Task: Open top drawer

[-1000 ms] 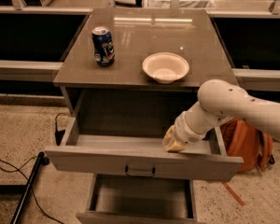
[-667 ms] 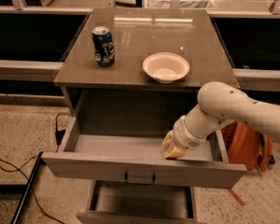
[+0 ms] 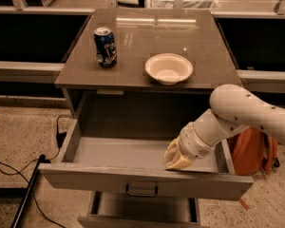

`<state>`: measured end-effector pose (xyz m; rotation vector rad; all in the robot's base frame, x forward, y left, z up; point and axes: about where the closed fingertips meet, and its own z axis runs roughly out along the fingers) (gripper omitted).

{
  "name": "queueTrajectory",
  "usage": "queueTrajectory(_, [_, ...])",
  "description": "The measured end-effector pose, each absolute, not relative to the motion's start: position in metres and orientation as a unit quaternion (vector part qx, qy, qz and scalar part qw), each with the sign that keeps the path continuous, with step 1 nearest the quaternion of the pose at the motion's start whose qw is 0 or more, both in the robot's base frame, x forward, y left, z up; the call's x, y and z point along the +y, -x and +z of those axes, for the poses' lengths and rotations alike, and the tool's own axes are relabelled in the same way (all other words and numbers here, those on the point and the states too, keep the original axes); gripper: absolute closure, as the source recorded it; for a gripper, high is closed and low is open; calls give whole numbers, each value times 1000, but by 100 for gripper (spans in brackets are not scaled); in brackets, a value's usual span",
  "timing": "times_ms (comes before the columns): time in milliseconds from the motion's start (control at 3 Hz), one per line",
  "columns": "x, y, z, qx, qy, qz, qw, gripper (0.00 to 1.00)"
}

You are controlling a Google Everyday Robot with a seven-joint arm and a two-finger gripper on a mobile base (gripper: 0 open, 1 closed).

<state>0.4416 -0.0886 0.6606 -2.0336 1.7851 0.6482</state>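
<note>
Grey top drawer wide open, tool inside

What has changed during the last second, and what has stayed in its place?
The top drawer has slid further out toward the camera, and the gripper, inside it near the front, came with it. The blue can and white bowl stayed put on the cabinet top.

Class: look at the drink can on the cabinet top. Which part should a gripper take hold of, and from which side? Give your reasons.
Probably best to grip the can round its middle, coming from the front. It stands upright, its round sides are free, and the bowl sits apart to its right. The gripper is down in the open top drawer, at its front right.
</note>
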Motion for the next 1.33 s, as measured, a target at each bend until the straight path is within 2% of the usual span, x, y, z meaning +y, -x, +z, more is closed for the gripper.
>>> queueTrajectory(667, [-102,-435,681,643,701,240,194,100])
queueTrajectory(1000, [-121,-453,707,660,680,214,238,100])
queueTrajectory(1333, [-142,-468,738,677,656,180,282,90])
